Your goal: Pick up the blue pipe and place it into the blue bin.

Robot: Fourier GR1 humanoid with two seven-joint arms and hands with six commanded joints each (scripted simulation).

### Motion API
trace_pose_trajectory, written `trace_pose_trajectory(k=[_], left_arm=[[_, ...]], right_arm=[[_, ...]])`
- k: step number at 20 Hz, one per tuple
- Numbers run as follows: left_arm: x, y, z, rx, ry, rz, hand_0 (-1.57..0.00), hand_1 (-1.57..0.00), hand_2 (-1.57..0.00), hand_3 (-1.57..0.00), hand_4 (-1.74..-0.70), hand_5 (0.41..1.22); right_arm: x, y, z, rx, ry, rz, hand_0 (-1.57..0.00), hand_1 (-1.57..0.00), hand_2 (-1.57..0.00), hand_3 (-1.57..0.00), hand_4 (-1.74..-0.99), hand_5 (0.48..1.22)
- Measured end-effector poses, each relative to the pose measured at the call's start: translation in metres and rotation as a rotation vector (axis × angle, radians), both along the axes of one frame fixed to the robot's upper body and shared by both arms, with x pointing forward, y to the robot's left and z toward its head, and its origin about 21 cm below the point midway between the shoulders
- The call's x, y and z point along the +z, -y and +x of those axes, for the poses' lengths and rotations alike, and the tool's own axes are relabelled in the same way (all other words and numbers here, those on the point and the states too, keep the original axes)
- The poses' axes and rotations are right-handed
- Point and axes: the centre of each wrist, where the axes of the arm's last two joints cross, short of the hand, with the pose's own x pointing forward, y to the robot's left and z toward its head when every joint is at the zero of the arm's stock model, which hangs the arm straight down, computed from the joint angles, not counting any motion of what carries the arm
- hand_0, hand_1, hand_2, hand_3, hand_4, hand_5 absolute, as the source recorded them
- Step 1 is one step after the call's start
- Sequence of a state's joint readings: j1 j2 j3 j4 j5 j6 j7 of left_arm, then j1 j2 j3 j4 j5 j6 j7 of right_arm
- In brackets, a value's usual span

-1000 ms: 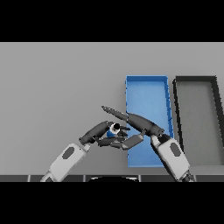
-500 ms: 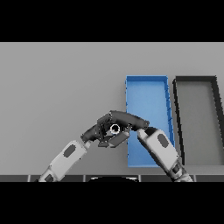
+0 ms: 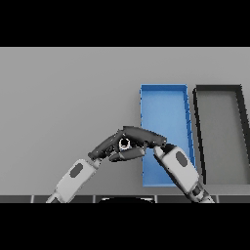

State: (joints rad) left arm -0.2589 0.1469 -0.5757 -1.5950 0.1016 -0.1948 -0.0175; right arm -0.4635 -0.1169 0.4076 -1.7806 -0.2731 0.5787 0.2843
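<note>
The blue pipe [image 3: 124,143] shows only as a small round end between the two hands, just left of the blue bin [image 3: 164,97]. My left hand [image 3: 104,147] comes in from the lower left, its fingers [image 3: 128,155] curled under the pipe. My right hand [image 3: 142,136] reaches leftward from the bin's near end. Its fingers are curled around the pipe. The rest of the pipe is hidden by the hands.
A black bin [image 3: 218,90] stands right of the blue bin, side by side with it. My right forearm [image 3: 178,167] lies across the blue bin's near end. Bare grey table [image 3: 63,97] spreads to the left and behind.
My right hand has moved left and its fingers have closed around the pipe. The pipe's blue body, visible earlier, is now hidden. The left hand shifted slightly.
</note>
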Motion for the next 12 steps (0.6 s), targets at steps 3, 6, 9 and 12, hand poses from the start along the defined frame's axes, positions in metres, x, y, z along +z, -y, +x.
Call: trace_pose_trajectory(k=[3,6,9,12], left_arm=[[0.002,-0.009,0.003,-0.011,0.059,0.023,-0.93,-0.87,-0.78,-0.85,-1.41,1.221],[0.0,-0.009,0.007,-0.083,0.138,0.13,-0.47,-0.44,-0.4,-0.44,-1.14,1.187],[0.0,-0.012,0.008,-0.084,0.17,0.146,-0.24,-0.23,-0.2,-0.22,-1.0,0.93],[-0.004,-0.014,0.007,-0.047,0.132,0.208,-0.12,-0.12,-0.1,-0.11,-0.91,0.735]], right_arm=[[0.001,-0.004,0.0,-0.013,-0.032,0.043,-1.55,-1.55,-1.55,-1.54,-1.487,1.187],[0.001,-0.004,-0.003,-0.017,-0.048,-0.008,-1.56,-1.56,-1.56,-1.55,-1.491,1.204],[0.001,-0.001,-0.002,-0.001,-0.044,0.02,-1.56,-1.56,-1.56,-1.56,-1.494,1.212],[0.001,-0.008,-0.005,0.005,-0.032,0.04,-1.57,-1.57,-1.57,-1.57,-1.496,1.216]])
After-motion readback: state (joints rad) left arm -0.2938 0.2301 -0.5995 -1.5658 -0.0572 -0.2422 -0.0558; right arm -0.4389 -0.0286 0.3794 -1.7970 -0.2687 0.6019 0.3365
